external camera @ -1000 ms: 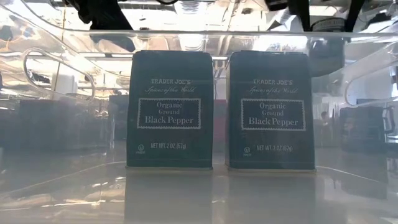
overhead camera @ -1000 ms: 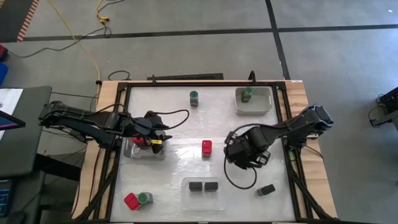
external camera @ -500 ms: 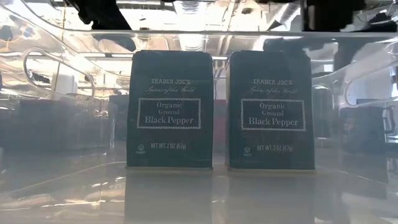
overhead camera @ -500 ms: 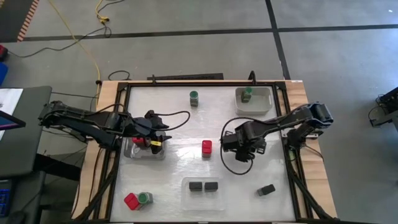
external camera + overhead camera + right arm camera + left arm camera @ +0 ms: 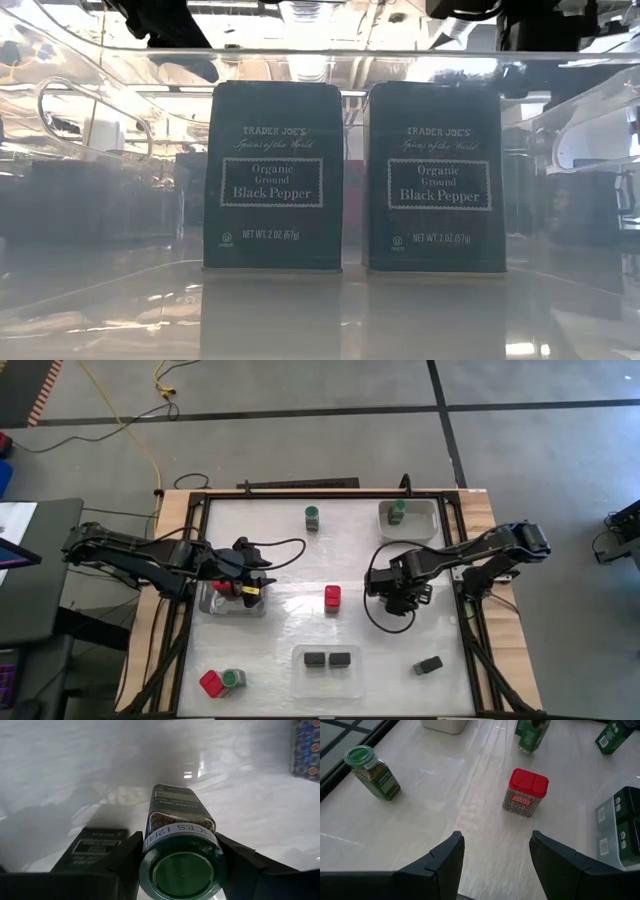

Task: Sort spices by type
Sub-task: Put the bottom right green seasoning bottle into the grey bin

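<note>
My right gripper [image 5: 400, 588] is near the table's middle right, shut on a green-lidded jar [image 5: 180, 820], which also shows in the left wrist view [image 5: 532, 735]. My left gripper [image 5: 495, 855] is open and holds nothing. It hovers over a clear tray [image 5: 215, 606] at the left, where a red spice [image 5: 232, 588] stands. A red spice [image 5: 332, 597] stands alone mid-table. A green jar [image 5: 313, 516] stands at the far side. Two black boxes [image 5: 273, 175] [image 5: 434, 175] stand in a clear tray [image 5: 300, 668] at the near edge. My right gripper pinches the jar's top end, at the green lid [image 5: 182, 875] and the band just under it, between its two fingers [image 5: 127, 857]. The fingers come from above, pointing down. The jar hangs below them, lid up and slightly tilted. I cannot tell whether its bottom touches the table.
A grey bin [image 5: 425, 528] at the far right holds a green jar [image 5: 398, 510]. A loose black box [image 5: 430, 664] lies at the near right. A red spice [image 5: 212, 682] and a green jar [image 5: 233, 678] stand at the near left corner.
My right gripper has lowered the green-lidded jar toward the table. The jar stays between its fingers.
</note>
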`<state>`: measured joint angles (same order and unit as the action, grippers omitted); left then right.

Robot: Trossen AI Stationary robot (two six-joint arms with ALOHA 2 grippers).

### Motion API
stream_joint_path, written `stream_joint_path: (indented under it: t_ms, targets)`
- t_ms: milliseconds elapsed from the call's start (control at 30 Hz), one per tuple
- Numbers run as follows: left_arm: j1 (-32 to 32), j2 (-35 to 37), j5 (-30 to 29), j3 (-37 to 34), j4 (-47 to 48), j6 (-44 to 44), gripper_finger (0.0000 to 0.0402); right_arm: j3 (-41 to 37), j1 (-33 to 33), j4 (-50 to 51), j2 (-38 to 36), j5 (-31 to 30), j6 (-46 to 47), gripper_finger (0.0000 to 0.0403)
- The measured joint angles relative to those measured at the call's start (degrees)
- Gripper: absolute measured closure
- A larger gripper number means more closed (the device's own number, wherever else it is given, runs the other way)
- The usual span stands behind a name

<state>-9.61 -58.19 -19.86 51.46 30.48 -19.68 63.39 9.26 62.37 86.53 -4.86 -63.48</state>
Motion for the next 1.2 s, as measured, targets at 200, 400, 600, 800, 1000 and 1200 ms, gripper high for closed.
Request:
stream_joint_path:
  t_ms: [200,400,600,800,1000,1200]
  targets:
    - [0.00,0.00,0.00,0.00,0.00,0.00,0.0186,-0.28,-0.05,-1.08,-0.03,-0.01,-0.02,0.0158]
    - [0.01,0.00,0.00,0.00,0.00,0.00,0.0186,-0.28,-0.43,-1.41,-0.01,0.22,1.72,0.0166]
    - [0.00,0.00,0.00,0.00,0.00,-0.31,0.0186,-0.28,-1.86,-1.73,-0.01,0.23,6.89,0.0151]
    - [0.00,0.00,0.00,0.00,0.00,-0.42,0.0186,-0.28,-2.38,-1.78,-0.01,0.25,5.72,0.0149]
    - [0.02,0.00,0.00,0.00,0.00,-0.47,0.0186,-0.28,-2.35,-1.56,-0.01,0.34,-0.56,0.0148]
    - [0.02,0.00,0.00,0.00,0.00,-0.54,0.0186,-0.28,-2.35,-1.32,-0.01,0.34,-2.82,0.0148]
